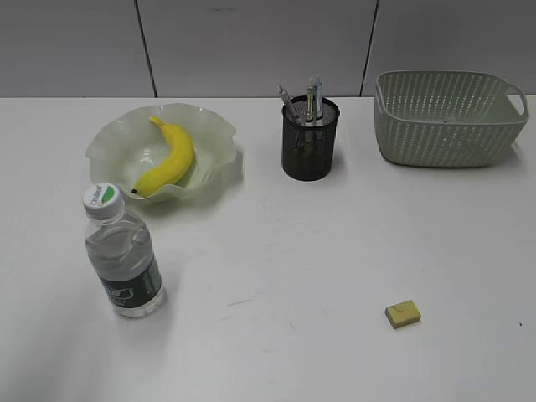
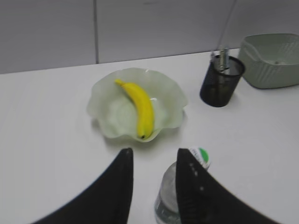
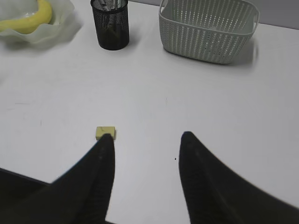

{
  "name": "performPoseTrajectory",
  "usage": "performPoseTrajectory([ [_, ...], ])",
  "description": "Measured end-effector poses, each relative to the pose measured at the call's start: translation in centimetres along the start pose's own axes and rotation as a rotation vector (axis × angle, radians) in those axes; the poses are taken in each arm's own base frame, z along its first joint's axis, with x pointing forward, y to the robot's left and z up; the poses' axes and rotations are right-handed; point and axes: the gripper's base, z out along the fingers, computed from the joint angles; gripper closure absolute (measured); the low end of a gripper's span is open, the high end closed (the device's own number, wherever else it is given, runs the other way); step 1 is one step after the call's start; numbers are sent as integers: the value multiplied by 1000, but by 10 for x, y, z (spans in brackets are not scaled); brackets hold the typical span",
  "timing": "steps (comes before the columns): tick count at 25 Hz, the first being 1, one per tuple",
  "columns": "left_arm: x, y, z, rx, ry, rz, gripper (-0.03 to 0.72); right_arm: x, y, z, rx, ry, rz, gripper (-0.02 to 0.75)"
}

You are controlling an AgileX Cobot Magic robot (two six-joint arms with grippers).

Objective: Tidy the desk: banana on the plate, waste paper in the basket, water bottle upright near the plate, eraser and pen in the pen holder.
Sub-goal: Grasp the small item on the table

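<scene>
Slanted frontal exterior view; both wrist views low, facing forward, sharing plate and pen holder.

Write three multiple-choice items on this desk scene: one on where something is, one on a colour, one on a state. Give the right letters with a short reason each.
1. Where does the banana lie?
A. In the basket
B. On the plate
C. Beside the eraser

2. What colour is the eraser?
A. Yellow
B. Blue
C. Black

3. How does the water bottle stand?
A. Lying on its side
B. Upright, cap on
C. Upright inside the pen holder

Answers:
1. B, the banana rests inside the ruffled pale-green plate.
2. A, the exterior view shows a small yellow block on the white desk.
3. B, it stands on its base near the plate, with its white cap on top.
</scene>
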Motion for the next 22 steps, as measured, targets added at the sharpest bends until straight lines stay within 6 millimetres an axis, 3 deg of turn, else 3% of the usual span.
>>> performPoseTrajectory([
  [7, -59, -23, 87, 240, 89, 126, 452, 1, -1, 0, 6, 8, 32, 419],
  [11, -71, -57, 129, 368, 158, 219, 452, 12, -1, 5, 10, 88, 33, 425],
  [16, -47, -132, 175, 553, 307, 389, 452, 13, -1, 5, 11, 93, 32, 428],
  [22, 13, -214, 222, 620, 521, 577, 447, 14, -1, 1, 12, 72, 34, 428],
])
